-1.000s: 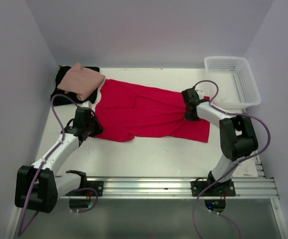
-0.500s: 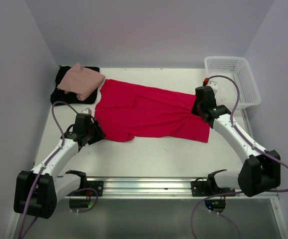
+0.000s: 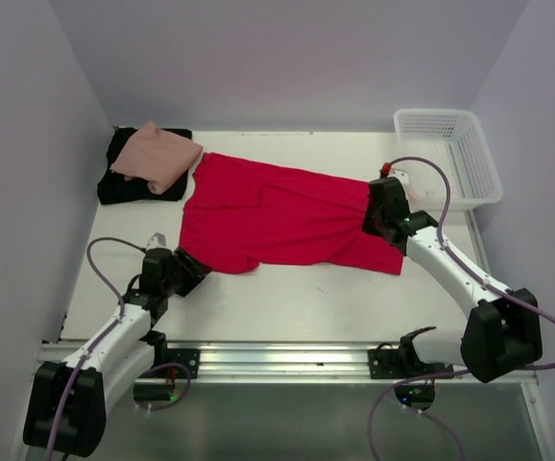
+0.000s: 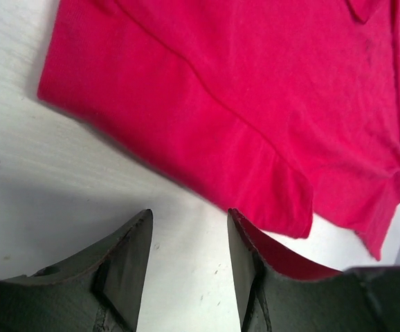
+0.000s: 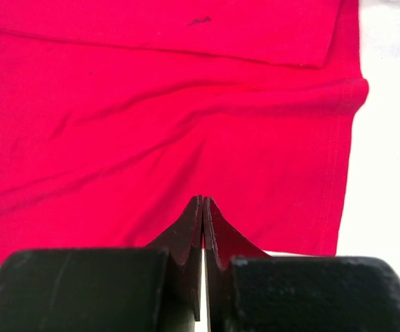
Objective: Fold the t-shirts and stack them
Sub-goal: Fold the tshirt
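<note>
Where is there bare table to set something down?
Bare: the near strip between the red t-shirt and the metal rail, and the far strip behind it, toward the white basket. Crowded: the far left corner, pink t-shirt stacked on black t-shirt.

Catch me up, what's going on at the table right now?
The red t-shirt lies spread flat on the table. The left gripper hovers open over bare table just off its near-left corner; the right gripper is shut at the shirt's right end, grip on cloth unclear. The folded pink t-shirt sits on the black t-shirt at the far left.
</note>
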Motion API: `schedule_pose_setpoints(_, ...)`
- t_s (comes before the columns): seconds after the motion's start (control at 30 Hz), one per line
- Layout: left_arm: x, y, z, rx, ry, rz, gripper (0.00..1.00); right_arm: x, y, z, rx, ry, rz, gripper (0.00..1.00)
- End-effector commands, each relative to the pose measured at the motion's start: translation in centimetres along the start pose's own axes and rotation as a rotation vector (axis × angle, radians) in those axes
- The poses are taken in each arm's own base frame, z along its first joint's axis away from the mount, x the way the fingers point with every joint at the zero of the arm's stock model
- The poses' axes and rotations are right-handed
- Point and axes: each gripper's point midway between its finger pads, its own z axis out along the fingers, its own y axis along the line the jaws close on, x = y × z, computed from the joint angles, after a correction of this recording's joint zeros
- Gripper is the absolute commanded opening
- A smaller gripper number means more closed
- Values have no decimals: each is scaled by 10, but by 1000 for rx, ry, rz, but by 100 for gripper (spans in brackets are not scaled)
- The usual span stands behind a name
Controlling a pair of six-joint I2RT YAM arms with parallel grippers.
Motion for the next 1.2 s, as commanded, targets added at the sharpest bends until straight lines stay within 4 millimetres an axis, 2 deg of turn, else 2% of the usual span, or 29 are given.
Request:
schedule_pose_setpoints(0.0, -14, -10, 11, 72, -102, -110, 52, -5, 9, -7, -41, -37, -4, 0)
schedule_pose_setpoints(0.13, -13, -1, 25, 52, -114, -151, 47, -1, 12, -8, -50, -35, -19, 0)
schedule_pose_setpoints(0.2, -18, -7, 28, 81, -136, -172, 37, 2, 13, -9, -54, -35, -28, 0)
schedule_pose_setpoints(0.23, -13, 0, 32, 62, -122, -182, 33, 3, 15, -10, -56, -35, -34, 0)
schedule_pose_setpoints(0.27, -13, 0, 33, 62, -124, -186, 24, 2, 15, -11, -57, -38, -37, 0)
schedule_pose_setpoints(0.33, -17, -3, 36, 63, -128, -189, 12, 5, 15, -11, -58, -34, -46, 0)
schedule_pose_setpoints(0.37, -18, -7, 37, 69, -125, -189, 0, 5, 15, -11, -56, -35, -49, 0)
schedule_pose_setpoints(0.5, -26, -27, 34, 96, -127, -170, 0, 7, 13, -11, -48, -37, -57, 0)
schedule_pose_setpoints(0.57, -37, -44, 25, 123, -152, -160, 0, 7, 13, -11, -50, -38, -56, 0)
schedule_pose_setpoints(0.6, -35, -48, 22, 124, -140, -148, 0, 9, 13, -10, -51, -32, -59, 0)
schedule_pose_setpoints(0.63, -50, -64, 14, 158, -187, -144, 0, 9, 13, -9, -50, -33, -60, 0)
schedule_pose_setpoints(0.8, -76, -102, -3, 218, -239, -103, 0, 12, 16, -5, -55, -22, -60, 0)
schedule_pose_setpoints(0.9, -81, -107, 3, 206, -239, -72, 0, 13, 18, -4, -58, -18, -66, 0)
schedule_pose_setpoints(1.0, -82, -114, 22, 181, -194, -39, 0, 13, 17, -3, -57, -16, -73, 0)
schedule_pose_setpoints(1.03, -81, -113, 36, 160, -172, -32, 0, 13, 17, -3, -55, -15, -77, 0)
schedule_pose_setpoints(1.1, -76, -119, 49, 176, -129, -14, 0, 12, 17, -4, -57, -16, -80, 0)
schedule_pose_setpoints(1.13, -76, -119, 64, 156, -109, -10, 0, 14, 17, -4, -56, -13, -85, 0)
schedule_pose_setpoints(1.17, -74, -123, 70, 169, -89, -3, 0, 14, 17, -4, -55, -13, -85, 0)
